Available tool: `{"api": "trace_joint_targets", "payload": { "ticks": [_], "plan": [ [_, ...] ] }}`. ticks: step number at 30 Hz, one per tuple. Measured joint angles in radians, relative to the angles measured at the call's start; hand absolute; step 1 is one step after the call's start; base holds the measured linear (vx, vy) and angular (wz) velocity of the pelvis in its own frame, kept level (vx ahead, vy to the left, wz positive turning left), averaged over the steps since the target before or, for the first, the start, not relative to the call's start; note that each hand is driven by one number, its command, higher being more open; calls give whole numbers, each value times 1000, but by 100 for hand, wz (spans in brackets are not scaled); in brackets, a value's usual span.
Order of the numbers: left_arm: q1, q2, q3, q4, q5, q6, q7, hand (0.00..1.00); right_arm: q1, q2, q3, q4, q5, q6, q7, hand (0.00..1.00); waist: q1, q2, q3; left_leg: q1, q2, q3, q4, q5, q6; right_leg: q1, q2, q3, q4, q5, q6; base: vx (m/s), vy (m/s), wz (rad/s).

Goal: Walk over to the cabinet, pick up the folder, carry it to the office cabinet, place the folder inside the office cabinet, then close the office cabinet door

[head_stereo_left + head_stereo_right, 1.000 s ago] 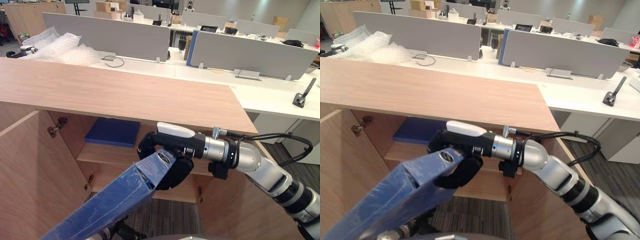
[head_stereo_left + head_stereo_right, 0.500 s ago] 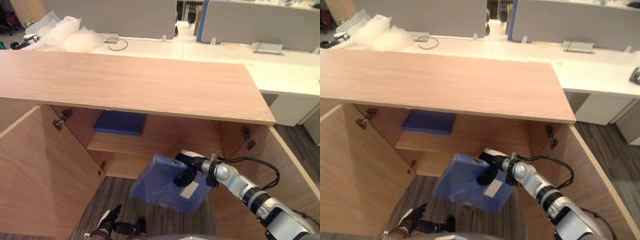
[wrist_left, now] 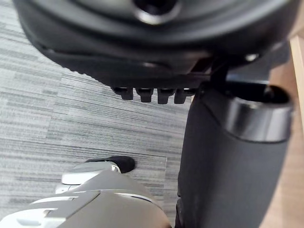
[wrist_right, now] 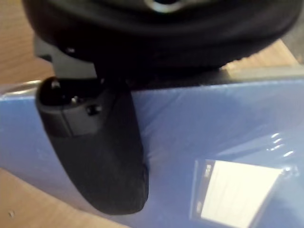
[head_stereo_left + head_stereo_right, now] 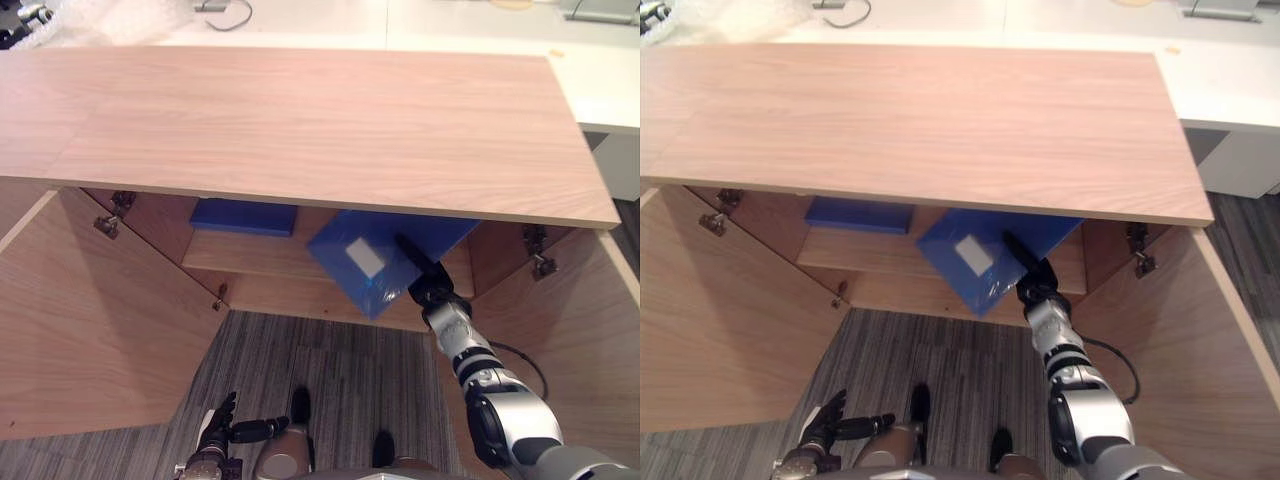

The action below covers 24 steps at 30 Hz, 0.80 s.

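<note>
Holding the folder (image 5: 345, 245) part-way onto the cabinet (image 5: 300, 120) shelf (image 5: 250, 257) at one o'clock, right hand (image 5: 418, 265) pinching it, left hand (image 5: 218, 428) spread at seven, we've yet to release and shut the doors (image 5: 90, 320).

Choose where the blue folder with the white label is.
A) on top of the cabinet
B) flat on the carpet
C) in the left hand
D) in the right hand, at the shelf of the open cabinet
D: the right hand grips the folder, thumb across it, tilted at the shelf under the cabinet top; the left hand hangs open above the carpet.
</note>
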Motion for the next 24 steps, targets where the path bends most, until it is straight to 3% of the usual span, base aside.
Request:
{"api": "trace_joint_targets", "payload": {
  "ticks": [1, 3, 9, 15, 19, 24],
  "plan": [
    [0, -5, 2, -2, -6, 0, 3, 100, -4, 3, -7, -3, 18, 0, 0, 0, 3, 3, 3, -7, 2, -1, 21, -13, 1, 0, 0, -4, 4, -3, 3, -7, 64, -14],
    [3, -32, 7, -42, -37, -1, 20, 100, -26, 14, -16, -94, 151, -13, -2, 0, 13, 44, 37, -78, 20, -18, 214, -112, 11, -28, -12, -59, 111, -73, 9, -12, 76, 7],
    [2, -34, 7, -130, -59, -4, 27, 100, -139, 15, -36, -263, 231, -101, -6, 0, 11, 53, 109, -225, 15, -36, 521, -266, 38, -186, -113, -185, 510, -264, 25, -7, 52, 10],
    [-8, -27, 6, -195, -82, -11, 32, 100, -274, -2, -53, -280, 248, -133, -66, 0, -5, 57, 167, -361, -20, -57, 744, -367, 58, -303, -207, -216, 778, -403, 32, -66, 17, 21],
    [-14, -24, 2, -200, -98, -6, 45, 100, -348, -6, -50, -280, 249, -137, -86, 0, -4, 62, 188, -433, -27, -59, 853, -403, 71, -362, -244, -217, 901, -458, 36, -73, 7, 13],
    [-24, -8, -43, -136, -96, 65, 71, 100, -435, -39, -56, -279, 270, -158, -145, 0, 10, 65, 226, -549, -30, -67, 1002, -442, 74, -464, -286, -211, 1079, -535, 30, -91, 3, 14]
  ]
}}
